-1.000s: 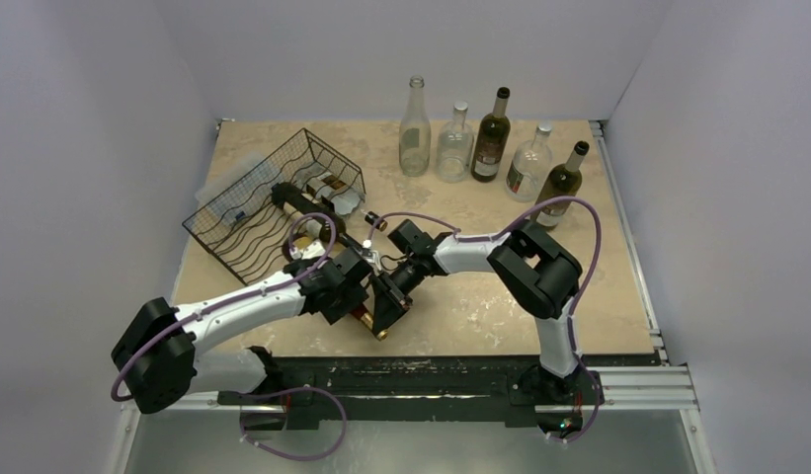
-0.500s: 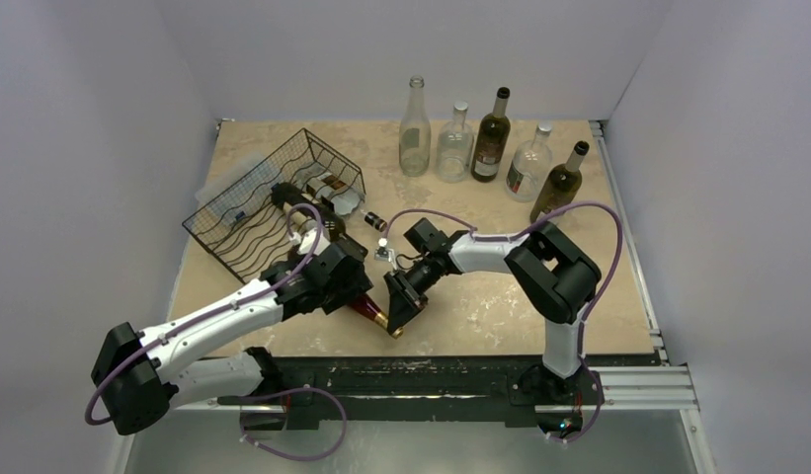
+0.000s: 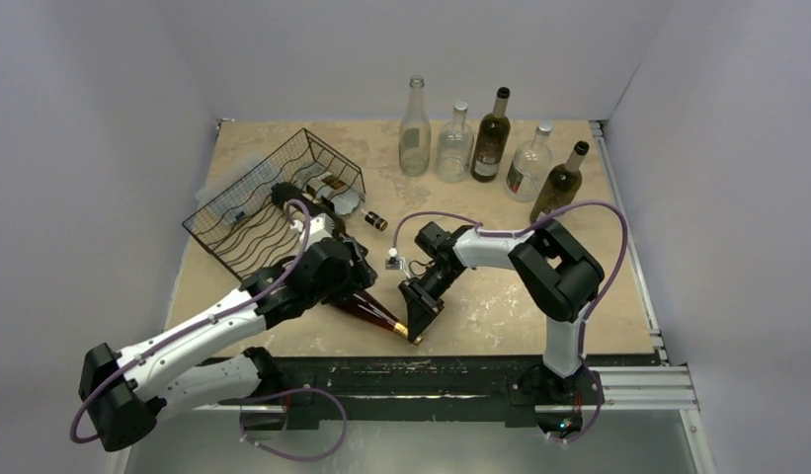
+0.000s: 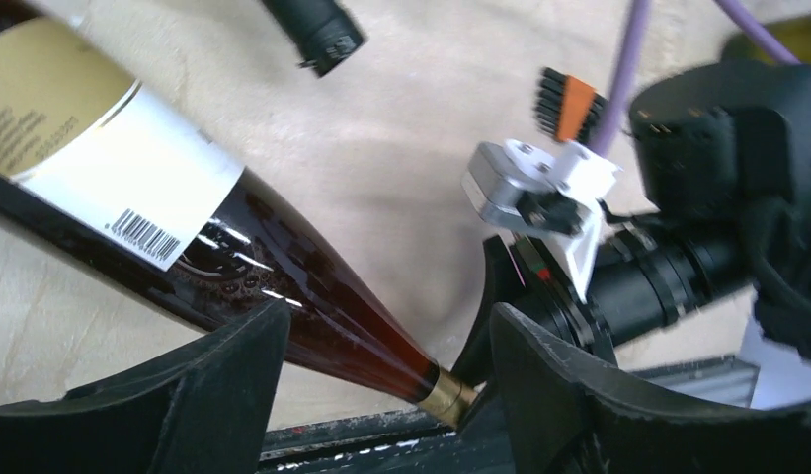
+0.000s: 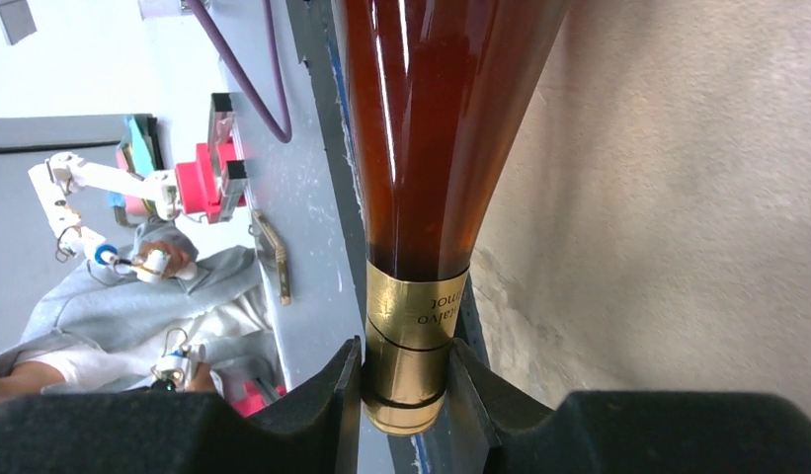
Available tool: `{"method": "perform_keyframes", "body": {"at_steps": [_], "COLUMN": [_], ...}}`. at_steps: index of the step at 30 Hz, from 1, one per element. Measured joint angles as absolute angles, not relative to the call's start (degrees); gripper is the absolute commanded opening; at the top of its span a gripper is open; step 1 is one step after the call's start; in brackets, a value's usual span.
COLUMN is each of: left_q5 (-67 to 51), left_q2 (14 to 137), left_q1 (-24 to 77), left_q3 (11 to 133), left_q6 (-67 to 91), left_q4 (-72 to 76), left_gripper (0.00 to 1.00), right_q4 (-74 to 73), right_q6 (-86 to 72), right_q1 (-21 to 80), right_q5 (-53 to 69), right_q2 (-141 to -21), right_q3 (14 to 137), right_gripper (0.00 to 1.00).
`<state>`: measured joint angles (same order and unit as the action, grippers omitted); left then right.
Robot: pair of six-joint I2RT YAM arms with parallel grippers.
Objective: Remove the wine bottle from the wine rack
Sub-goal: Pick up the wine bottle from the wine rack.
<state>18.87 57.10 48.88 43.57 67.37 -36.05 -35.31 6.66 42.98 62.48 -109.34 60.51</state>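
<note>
A dark amber wine bottle [image 3: 371, 308] with a gold-capped neck lies slanted low over the table's front, clear of the black wire wine rack [image 3: 253, 212] at the back left. My right gripper [image 3: 418, 326] is shut on the gold capsule [image 5: 411, 346], one pad on each side. The bottle [image 4: 312, 296] lies below the fingers of my left gripper [image 4: 388, 321], which is open; its right finger [image 4: 549, 395] stands apart from the glass. In the top view my left gripper [image 3: 344, 281] covers the bottle's body and label.
Another bottle [image 3: 330, 188] lies in the rack, its black-capped neck [image 3: 375, 220] poking out toward the middle. Several upright bottles [image 3: 492, 138] line the back right. The black rail [image 3: 431, 370] at the table's front edge is just below the held neck.
My left jaws have opened off the bottle. My right gripper has carried the neck rightward and toward the front edge, and the left gripper has risen.
</note>
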Motion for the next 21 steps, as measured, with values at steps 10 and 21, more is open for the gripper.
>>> {"method": "perform_keyframes", "body": {"at_steps": [10, 21], "left_q5": [6.3, -5.7], "left_q2": [42.7, 45.2], "left_q1": [49.6, 56.8], "left_q3": [39.4, 41.5], "left_q6": [36.9, -9.7], "left_q4": [-27.0, -26.5], "left_gripper": [0.88, 0.91], "right_q4": [-41.6, -44.6], "right_q6": [14.2, 17.4], "right_q1": [39.8, 39.3], "right_q5": [62.5, 62.7], "right_q2": [-108.1, -108.1], "right_q3": [60.5, 60.5], "right_gripper": [0.05, 0.05]}}
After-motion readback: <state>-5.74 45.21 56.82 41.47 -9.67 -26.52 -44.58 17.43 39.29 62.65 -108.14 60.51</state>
